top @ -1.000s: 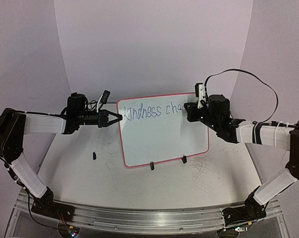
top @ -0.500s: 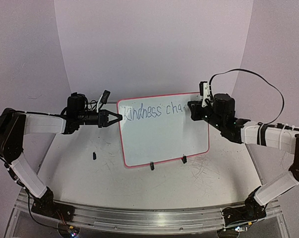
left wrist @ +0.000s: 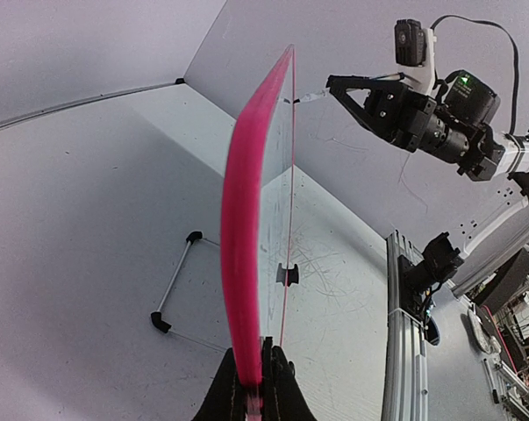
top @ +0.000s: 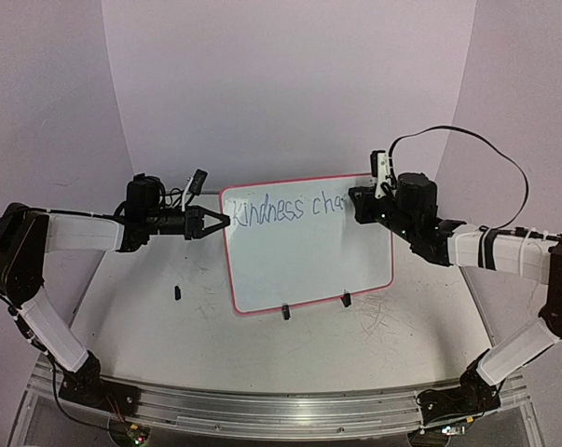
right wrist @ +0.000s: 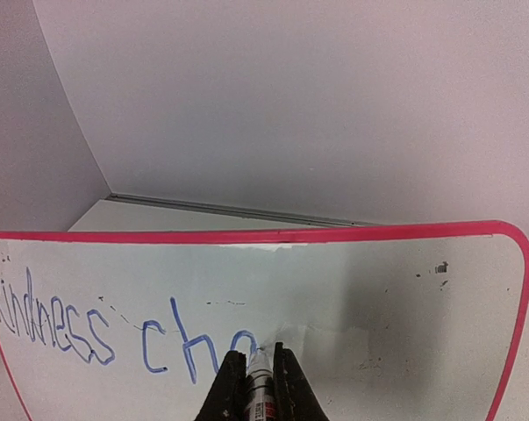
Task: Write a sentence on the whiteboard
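While sentence (top: 285, 210) read only "Kindness cha" | whiteboard (top: 308, 261) stood upright mid-table | L gripper (top: 223, 222) clamped its left edge | R gripper (top: 357, 205) pinched marker (right wrist: 260, 390), tip at board | rest prob. not yet written

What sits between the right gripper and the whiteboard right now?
A marker, clamped by the right gripper with jaws shut, its tip against the whiteboard. The right wrist view shows it.

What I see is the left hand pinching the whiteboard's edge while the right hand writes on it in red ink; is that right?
The ink is wrong: the writing is blue, as the right wrist view shows. The left hand does pinch the edge of the whiteboard while the right hand writes with a marker.
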You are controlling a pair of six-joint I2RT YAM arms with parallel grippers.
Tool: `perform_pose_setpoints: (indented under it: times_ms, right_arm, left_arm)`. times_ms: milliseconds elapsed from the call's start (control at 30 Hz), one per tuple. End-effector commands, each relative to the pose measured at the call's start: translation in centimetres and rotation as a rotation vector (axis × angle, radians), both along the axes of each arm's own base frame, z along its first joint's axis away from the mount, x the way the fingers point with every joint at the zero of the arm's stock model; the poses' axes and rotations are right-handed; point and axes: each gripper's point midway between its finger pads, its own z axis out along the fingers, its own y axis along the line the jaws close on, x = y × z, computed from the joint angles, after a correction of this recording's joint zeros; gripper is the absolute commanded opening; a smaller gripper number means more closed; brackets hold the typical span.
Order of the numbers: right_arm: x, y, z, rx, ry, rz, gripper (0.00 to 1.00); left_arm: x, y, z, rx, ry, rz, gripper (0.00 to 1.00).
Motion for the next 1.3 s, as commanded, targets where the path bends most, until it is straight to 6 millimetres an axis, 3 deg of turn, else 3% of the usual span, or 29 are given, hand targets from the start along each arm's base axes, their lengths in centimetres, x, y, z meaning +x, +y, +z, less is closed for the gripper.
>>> perform_pose_setpoints:
  times_ms: [0, 300, 767, 1000, 1267]
  right_arm:
    - [1.0, -0.2, 2.9, 0.034, -0.071, -0.028, 0.0]
    - [1.5, -0.8, 2.0, 0.014, -0.055, -0.065, 0.0]
    - [-0.2, -1.1, -1.1, 0.005, 0.024, -0.032, 0.0]
    - [-0.4, -1.1, -1.1, 0.014, 0.029, -0.032, 0.0]
    - [0.9, -0.5, 1.1, 0.031, -0.017, -0.038, 0.0]
  left_arm:
    - [-0.2, -0.5, 0.7, 0.014, -0.115, -0.019, 0.0]
    - [-0.3, -0.5, 0.9, 0.012, -0.117, -0.02, 0.0]
    - [-0.3, -0.6, 0.8, 0.012, -0.115, -0.022, 0.0]
    - [-0.5, -0.8, 0.7, 0.012, -0.112, -0.029, 0.0]
    - [-0.5, -0.9, 0.6, 0.013, -0.111, -0.03, 0.0]
